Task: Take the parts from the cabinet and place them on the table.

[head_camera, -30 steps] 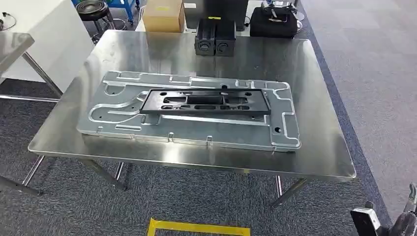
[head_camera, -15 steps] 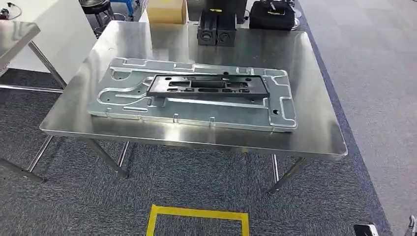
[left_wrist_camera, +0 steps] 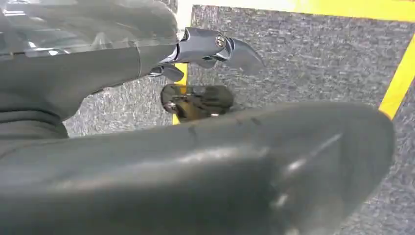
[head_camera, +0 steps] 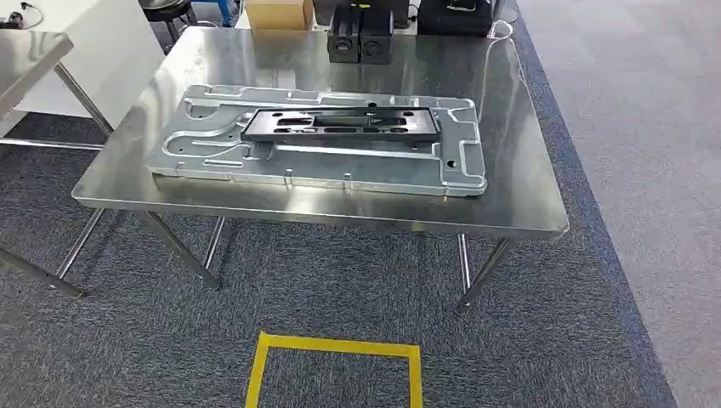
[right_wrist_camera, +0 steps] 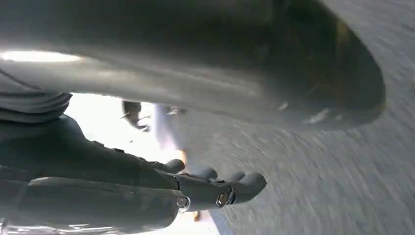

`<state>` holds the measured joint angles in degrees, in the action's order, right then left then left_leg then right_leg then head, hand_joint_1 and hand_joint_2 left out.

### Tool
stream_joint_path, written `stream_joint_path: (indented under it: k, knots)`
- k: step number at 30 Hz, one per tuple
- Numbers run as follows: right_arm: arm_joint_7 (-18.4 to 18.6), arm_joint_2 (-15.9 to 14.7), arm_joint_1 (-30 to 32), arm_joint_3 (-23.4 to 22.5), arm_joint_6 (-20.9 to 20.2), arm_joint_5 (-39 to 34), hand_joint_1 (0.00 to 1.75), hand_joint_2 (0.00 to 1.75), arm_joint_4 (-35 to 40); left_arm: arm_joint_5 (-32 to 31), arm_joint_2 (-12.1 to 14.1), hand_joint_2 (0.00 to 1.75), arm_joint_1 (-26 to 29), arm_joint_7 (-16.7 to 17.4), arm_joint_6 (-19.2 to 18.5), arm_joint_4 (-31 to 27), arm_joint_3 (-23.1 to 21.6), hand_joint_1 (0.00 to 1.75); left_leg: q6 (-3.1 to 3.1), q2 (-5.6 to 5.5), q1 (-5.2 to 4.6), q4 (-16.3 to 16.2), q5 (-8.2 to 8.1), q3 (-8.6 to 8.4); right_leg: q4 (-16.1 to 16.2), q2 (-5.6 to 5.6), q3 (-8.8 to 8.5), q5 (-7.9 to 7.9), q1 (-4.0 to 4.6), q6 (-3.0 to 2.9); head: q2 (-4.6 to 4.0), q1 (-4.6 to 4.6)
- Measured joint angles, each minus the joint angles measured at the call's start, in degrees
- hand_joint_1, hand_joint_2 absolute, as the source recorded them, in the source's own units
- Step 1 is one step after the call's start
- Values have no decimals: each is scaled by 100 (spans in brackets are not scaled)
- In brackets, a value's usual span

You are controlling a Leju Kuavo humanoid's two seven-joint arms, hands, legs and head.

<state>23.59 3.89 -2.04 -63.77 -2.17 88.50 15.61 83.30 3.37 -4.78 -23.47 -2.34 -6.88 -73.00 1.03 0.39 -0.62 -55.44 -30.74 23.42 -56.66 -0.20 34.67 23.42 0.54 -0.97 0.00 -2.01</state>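
A large silver metal panel [head_camera: 319,144] lies flat on the steel surface [head_camera: 527,200], in the upper middle of the head view, its long side running across the frame. It is a pressed sheet with raised ribs, curved channels, small round holes and short tabs standing up along its near edge. On top of it, toward its far side, rests a long black rectangular frame [head_camera: 340,124] with several slots cut through it, parallel to the panel and lying flat. At the far edge of the surface, at the top centre of the frame, two black box-shaped parts [head_camera: 360,42] stand side by side, touching, each with a round opening facing the camera.
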Motion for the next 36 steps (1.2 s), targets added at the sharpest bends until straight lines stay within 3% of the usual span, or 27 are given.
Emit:
stream_joint_path:
  k: [1,3,4,5,6,8,9,10,11,13,14,15,16,19,20,21,23,24,25,26,27,29,30,31,34,35,36]
  knots:
    - [162,28,-12,177,-169,33,0,0,-52,-2,0,0,-32,15,0,0,-29,0,-29,-2,15,168,-43,-45,-1,-22,17,-65,-14,30,0,0]
    - [277,111,-41,431,-283,-6,0,0,-133,-2,-2,0,-41,22,0,0,-79,0,15,-9,-20,142,31,31,35,-31,34,-172,-46,87,0,-2]
    - [277,162,-45,471,-288,-123,0,0,-169,0,-18,0,-28,22,4,0,-94,0,57,3,12,195,123,69,44,-17,51,-224,-4,130,0,0]
    - [244,188,-77,471,-268,-278,0,0,-191,0,-31,0,-37,22,15,0,-103,0,100,50,38,204,197,127,-47,19,103,-22,-38,160,0,0]
    - [180,210,-84,462,-215,-451,0,0,-206,0,-31,0,-39,20,22,0,-103,0,170,53,45,200,257,208,-302,19,186,336,-54,194,0,0]
    - [30,229,-99,351,-75,-857,0,0,-221,2,-42,0,-31,13,57,0,-103,0,173,54,36,184,376,376,-1160,18,422,986,-98,253,0,0]
    - [-14,232,-107,279,-34,-963,0,0,-230,2,-42,0,-25,11,68,0,-103,0,164,56,36,155,439,473,-1588,18,516,1146,-113,283,0,0]
    - [-23,232,-119,244,-12,-999,0,0,-234,2,-42,0,-24,9,70,0,-103,0,151,57,38,115,495,575,-1815,16,519,1098,-131,306,0,0]
    - [-36,232,-126,216,-4,-1023,0,0,-236,2,-48,0,-23,9,74,0,-103,0,133,58,47,64,540,694,-1772,16,396,905,-146,327,0,0]
    - [-40,232,-143,165,-6,-1036,0,0,-241,2,-70,0,-19,7,79,0,-103,0,90,55,69,-55,598,897,-1047,13,-172,508,-164,337,0,0]
    - [-71,232,-160,134,18,-1075,0,0,-241,2,-72,0,-20,4,83,0,-103,0,63,51,73,-124,619,967,-482,12,-568,476,-173,324,0,0]
    - [-163,232,-178,93,117,-1222,0,0,-243,4,-74,0,-21,2,90,0,-103,0,34,52,50,-178,631,1052,-24,16,-830,663,-133,296,0,0]
    - [-278,232,-185,23,221,-1386,0,0,-243,4,-76,0,-23,2,105,0,-103,0,-16,55,54,-199,677,1079,115,28,-881,724,-123,227,0,0]
    - [-529,232,-202,-261,407,-1750,0,0,-247,4,-74,0,-16,9,118,0,-107,0,-125,56,54,-185,811,1115,105,21,-769,629,-118,104,0,0]
    - [-582,236,-207,-338,420,-1801,0,0,-258,4,-66,0,-11,15,120,0,-109,0,-156,25,90,-250,689,1142,135,-22,-744,562,-147,57,0,0]
    - [-617,232,-216,-392,434,-1834,0,0,-260,4,-66,0,-3,18,120,0,-114,0,-190,11,90,-431,405,1222,135,-20,-682,510,-145,3,0,0]
    - [-643,229,-218,-478,480,-1818,0,0,-260,4,-68,0,-2,15,122,0,-120,0,-241,11,118,-1290,-278,1467,122,-37,-536,398,-128,-28,0,0]
    - [-650,229,-217,-484,493,-1794,0,0,-260,4,-68,0,-4,13,122,0,-120,0,-259,11,126,-1734,-482,1566,108,-39,-446,336,-119,-26,0,-2]
    - [-650,229,-217,-486,497,-1775,0,0,-260,4,-68,0,-5,13,122,0,-123,0,-269,11,130,-2002,-487,1576,90,-38,-353,276,-115,-19,0,-2]
    - [-650,229,-217,-495,499,-1763,0,0,-260,4,-68,0,-5,13,122,0,-123,0,-271,11,131,-2014,-332,1478,70,-37,-264,226,-115,-10,0,-2]
    - [-650,232,-216,-508,501,-1755,0,0,-265,4,-66,0,-9,13,122,0,-123,0,-265,11,132,-1764,-75,1247,37,-36,-168,175,-116,6,0,0]
    - [-650,232,-220,-543,499,-1755,0,0,-280,4,-66,0,-29,11,127,0,-123,0,-225,2,133,-790,208,548,-36,-24,-17,95,-122,47,0,-2]
    - [-650,234,-231,-554,497,-1755,0,0,-284,4,-63,0,-46,11,127,0,-123,0,-193,-17,120,-279,11,220,-60,-21,29,64,-107,84,0,-2]
    - [-650,238,-230,-571,495,-1755,0,0,-293,4,-61,0,-51,2,127,0,-123,0,-148,-30,93,54,-64,42,-78,-22,50,23,-97,119,0,0]
    - [-659,238,-219,-591,499,-1757,0,0,-295,4,-61,0,-46,-9,109,0,-145,0,-14,-22,70,23,24,180,-30,-26,76,-155,-98,234,0,0]
    - [-659,238,-211,-598,503,-1757,0,0,-295,4,-66,0,-46,-9,107,0,-158,0,44,21,117,58,107,233,-73,-1,108,-94,-133,262,0,0]
    - [-665,238,-213,-604,510,-1757,0,0,-295,4,-70,0,-53,-4,107,0,-162,0,89,31,104,54,169,297,-219,10,160,204,-131,290,0,0]
